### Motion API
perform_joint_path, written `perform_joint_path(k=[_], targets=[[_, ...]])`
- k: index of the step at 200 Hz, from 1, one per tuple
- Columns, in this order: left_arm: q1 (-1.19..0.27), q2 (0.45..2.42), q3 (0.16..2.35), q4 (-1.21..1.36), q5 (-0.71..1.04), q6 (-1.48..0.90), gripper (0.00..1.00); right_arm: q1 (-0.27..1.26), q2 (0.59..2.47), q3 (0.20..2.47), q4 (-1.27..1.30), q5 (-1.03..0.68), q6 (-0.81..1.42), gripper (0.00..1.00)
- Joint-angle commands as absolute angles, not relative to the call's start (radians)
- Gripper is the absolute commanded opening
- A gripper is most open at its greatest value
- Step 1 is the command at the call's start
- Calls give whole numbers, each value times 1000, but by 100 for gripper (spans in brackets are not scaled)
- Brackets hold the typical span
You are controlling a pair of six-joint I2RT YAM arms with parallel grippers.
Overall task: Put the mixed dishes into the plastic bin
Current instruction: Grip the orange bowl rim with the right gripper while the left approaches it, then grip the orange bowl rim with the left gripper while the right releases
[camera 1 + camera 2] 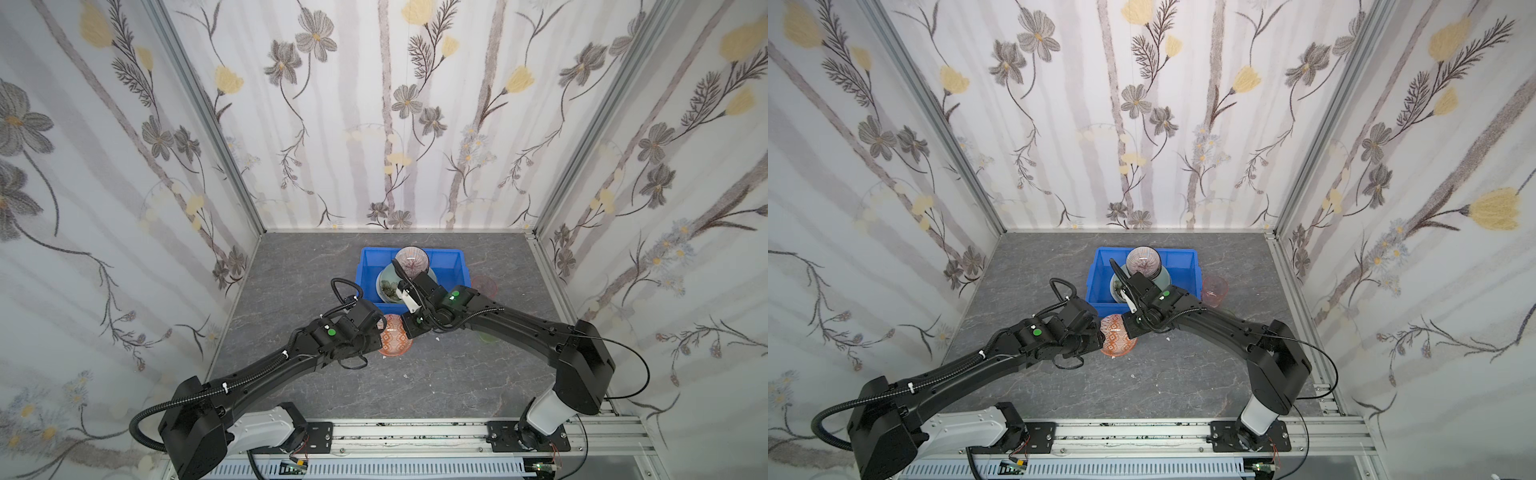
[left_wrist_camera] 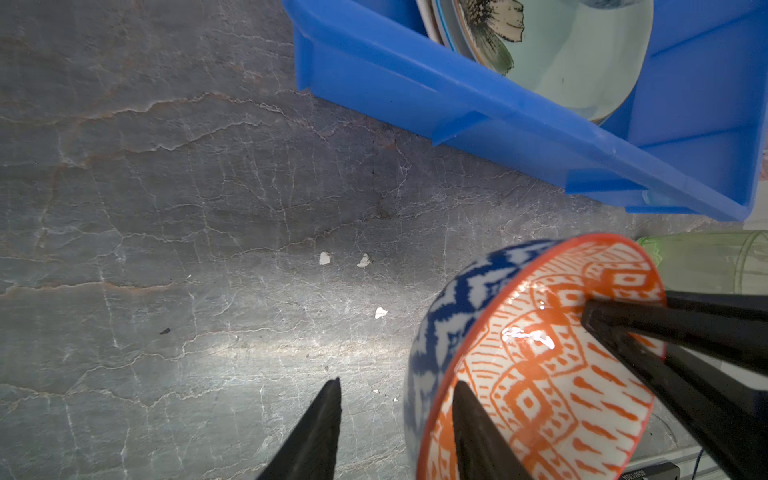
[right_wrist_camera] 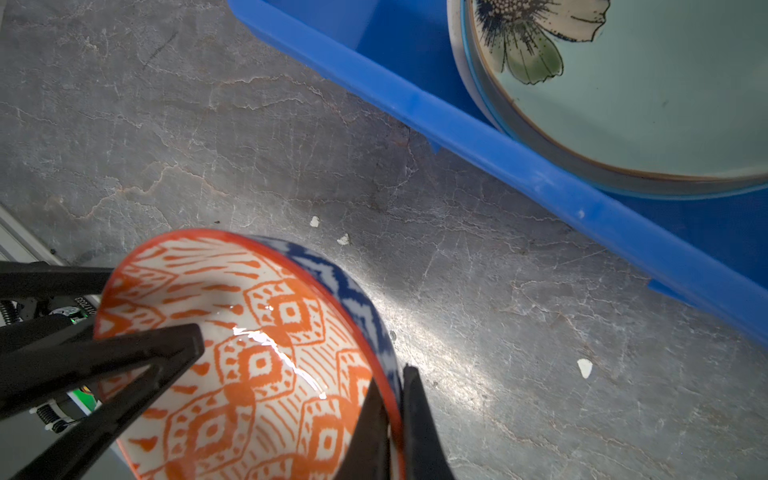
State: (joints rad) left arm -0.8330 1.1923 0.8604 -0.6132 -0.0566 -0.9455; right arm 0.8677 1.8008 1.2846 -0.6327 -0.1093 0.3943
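An orange-patterned bowl (image 1: 395,338) (image 1: 1117,338) with a blue-white outside hangs tilted just in front of the blue plastic bin (image 1: 368,270) (image 1: 1100,274). My right gripper (image 3: 392,374) is shut on the bowl's (image 3: 249,361) rim, one finger inside and one outside. My left gripper (image 2: 397,384) straddles the opposite rim of the bowl (image 2: 540,365). It is open, its outer finger apart from the wall. In the bin lie a mint green flower plate (image 1: 386,282) (image 3: 665,95) (image 2: 582,54) and, on it, a striped bowl (image 1: 410,259) (image 1: 1143,261).
A pink tumbler (image 1: 484,284) (image 1: 1214,291) stands by the bin's right wall. A green tumbler (image 2: 706,262) lies on the table under the right arm. Small white chips (image 2: 324,258) dot the grey stone tabletop. Patterned walls close in three sides.
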Motion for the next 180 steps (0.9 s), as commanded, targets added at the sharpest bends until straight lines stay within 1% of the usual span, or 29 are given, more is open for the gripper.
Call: perform_joint_path(k=[1, 16, 53, 85, 106, 141, 180], targets=[[-833, 1202, 876, -597, -92, -943, 37, 870, 1803, 1294, -609, -121, 387, 0], [-832, 1216, 885, -596, -93, -939, 31, 870, 1802, 1294, -609, -120, 387, 0], [-832, 1239, 897, -596, -91, -933, 20, 870, 1802, 1295, -612, -117, 387, 0], [-831, 1233, 894, -596, -92, -933, 13, 870, 1804, 1298, -611, -120, 386, 0], [-831, 1234, 893, -597, -92, -933, 5, 871, 1803, 1303, -611, -125, 387, 0], [-831, 1242, 896, -596, -92, -921, 0, 871, 1789, 1303, -613, -128, 391, 0], [-829, 1255, 912, -597, -94, -896, 0, 871, 1752, 1296, -629, -99, 399, 15]])
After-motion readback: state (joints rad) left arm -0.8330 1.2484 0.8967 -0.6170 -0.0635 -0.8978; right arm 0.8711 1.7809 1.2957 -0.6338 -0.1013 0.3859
